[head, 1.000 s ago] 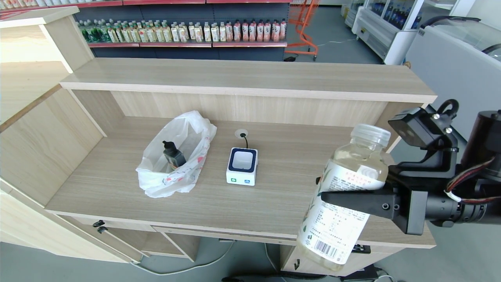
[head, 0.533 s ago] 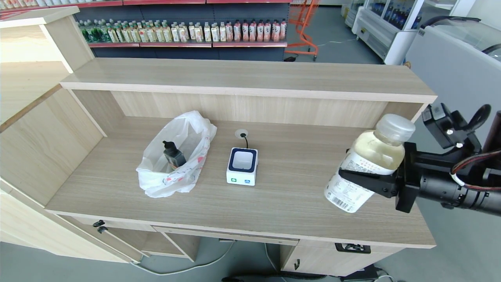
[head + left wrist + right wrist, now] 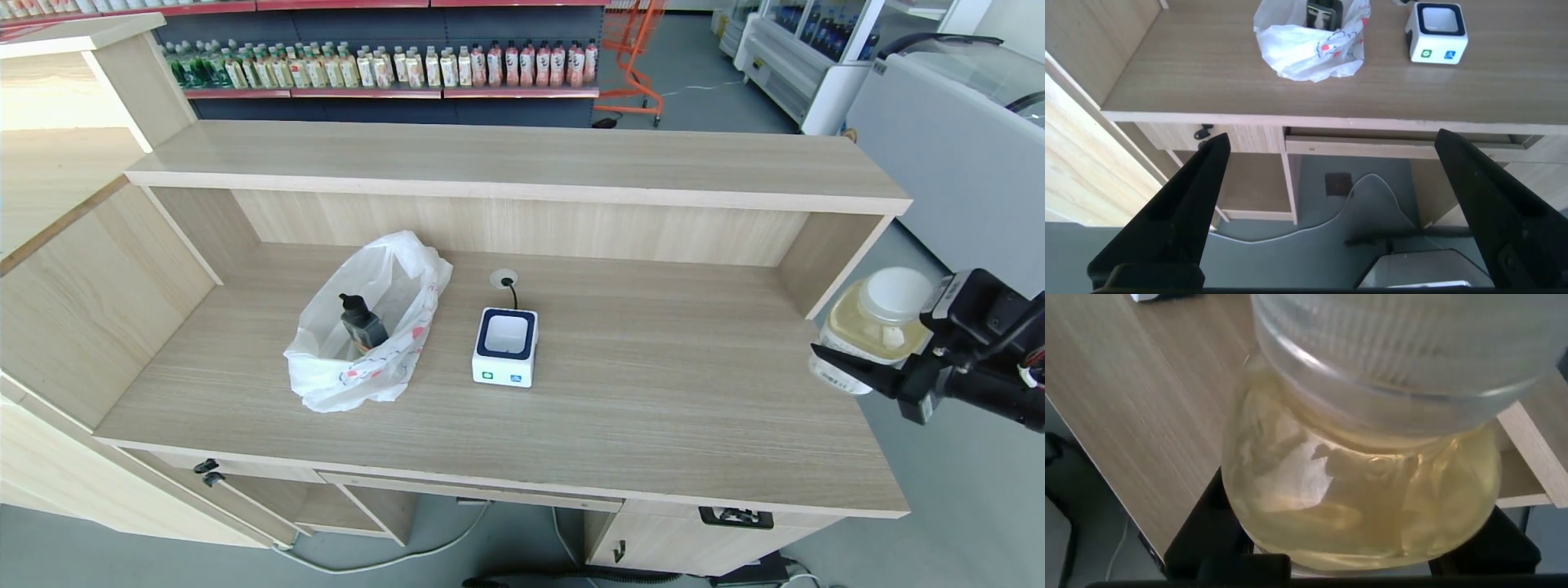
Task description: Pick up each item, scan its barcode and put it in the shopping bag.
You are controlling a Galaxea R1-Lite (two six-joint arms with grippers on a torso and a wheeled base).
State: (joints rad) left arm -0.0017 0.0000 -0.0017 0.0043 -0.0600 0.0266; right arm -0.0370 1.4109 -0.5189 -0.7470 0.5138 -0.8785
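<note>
A clear bottle of pale yellow drink with a white cap is held off the counter's right end, with my right gripper shut on its body. The right wrist view shows the bottle up close, cap toward the camera. A white plastic shopping bag lies open on the counter's left part with a dark bottle inside. The white barcode scanner stands just right of the bag. My left gripper hangs open higher than the counter top, with the bag and scanner at the top of its wrist view.
The wooden counter has a raised back shelf and side walls. The scanner's cable runs into a hole behind it. Drawers sit under the front edge. Store shelves and freezers stand behind.
My right arm has carried the drink bottle from close before the head camera to the right and farther off, past the counter's right end. Bag and scanner have not moved.
</note>
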